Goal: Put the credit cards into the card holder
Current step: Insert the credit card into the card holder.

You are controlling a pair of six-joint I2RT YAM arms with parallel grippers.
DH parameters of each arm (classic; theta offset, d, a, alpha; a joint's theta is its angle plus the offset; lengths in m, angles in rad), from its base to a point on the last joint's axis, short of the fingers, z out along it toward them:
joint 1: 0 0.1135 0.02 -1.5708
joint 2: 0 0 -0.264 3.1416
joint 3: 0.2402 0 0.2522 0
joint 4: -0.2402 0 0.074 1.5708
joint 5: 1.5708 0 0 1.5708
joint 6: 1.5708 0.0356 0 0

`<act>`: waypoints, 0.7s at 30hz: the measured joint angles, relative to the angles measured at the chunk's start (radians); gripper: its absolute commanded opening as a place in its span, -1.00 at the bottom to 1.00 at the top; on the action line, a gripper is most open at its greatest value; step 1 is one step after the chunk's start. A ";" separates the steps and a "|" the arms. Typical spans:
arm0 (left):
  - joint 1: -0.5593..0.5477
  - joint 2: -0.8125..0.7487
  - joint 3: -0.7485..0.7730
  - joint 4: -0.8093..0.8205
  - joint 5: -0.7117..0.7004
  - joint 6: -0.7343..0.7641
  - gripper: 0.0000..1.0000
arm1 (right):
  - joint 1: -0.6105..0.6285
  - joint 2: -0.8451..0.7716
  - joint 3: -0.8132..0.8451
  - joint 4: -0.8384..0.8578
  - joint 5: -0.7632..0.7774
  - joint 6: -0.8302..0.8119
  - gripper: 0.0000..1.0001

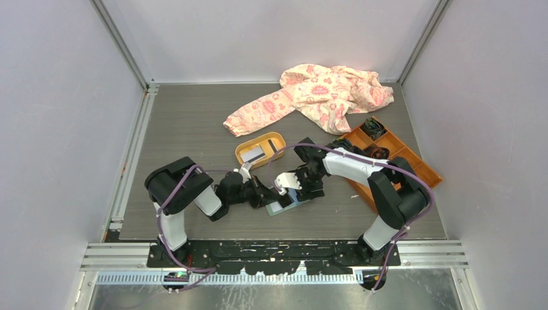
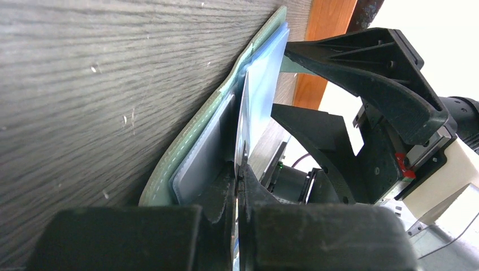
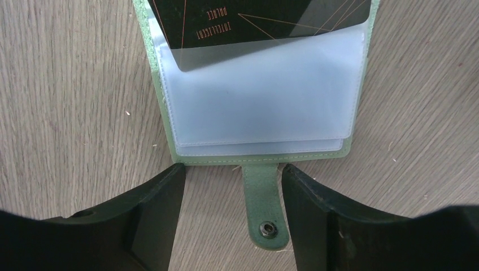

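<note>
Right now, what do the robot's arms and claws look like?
Both arms mix black joints with white links: the left arm and the right arm. A purple cable loops along each. The left claw and right claw have matte black fingers, broad and curved on the inner edge.

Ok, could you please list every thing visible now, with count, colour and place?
table: one, dark grey, under everything.
garment: one, cream with pink pattern, crumpled at the back.
tray: one, orange, oval, beyond the claws.
cards: apparently two, one grey, one yellowish, inside the tray.
box: one, orange, divided, right side.
card holder: one, pale green, open flat between the claws.
dark card: one, black, partly inside a clear sleeve.
thin sheet: one, pale, card or sleeve unclear, at the holder's edge.
left claw: one, black, shut on the thin sheet.
right claw: one, black, open, astride the snap tab.
</note>
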State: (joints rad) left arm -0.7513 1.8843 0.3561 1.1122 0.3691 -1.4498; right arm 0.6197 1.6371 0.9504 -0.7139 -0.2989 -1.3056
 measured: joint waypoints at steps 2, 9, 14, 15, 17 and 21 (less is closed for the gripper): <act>0.006 -0.002 0.007 -0.014 0.013 0.007 -1.00 | 0.002 0.000 0.000 -0.001 0.003 0.002 0.35; 0.017 -0.002 0.039 -0.062 0.051 0.026 -1.00 | 0.003 0.002 0.002 -0.002 0.006 0.009 0.35; 0.020 -0.002 0.054 -0.084 0.062 0.040 -1.00 | 0.007 0.002 0.003 -0.002 0.011 0.013 0.35; 0.020 -0.002 0.056 -0.087 0.064 0.042 -1.00 | 0.007 0.002 0.003 -0.002 0.011 0.014 0.35; 0.020 -0.002 0.058 -0.090 0.069 0.044 -1.00 | 0.007 0.002 0.003 -0.002 0.011 0.016 0.35; 0.020 -0.008 0.058 -0.099 0.070 0.044 -1.00 | 0.007 0.002 0.003 -0.002 0.012 0.018 0.35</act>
State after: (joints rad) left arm -0.7315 1.8767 0.4141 1.0134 0.4389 -1.4055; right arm 0.6266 1.6394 0.9539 -0.7162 -0.2871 -1.2873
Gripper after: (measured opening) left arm 0.008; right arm 0.678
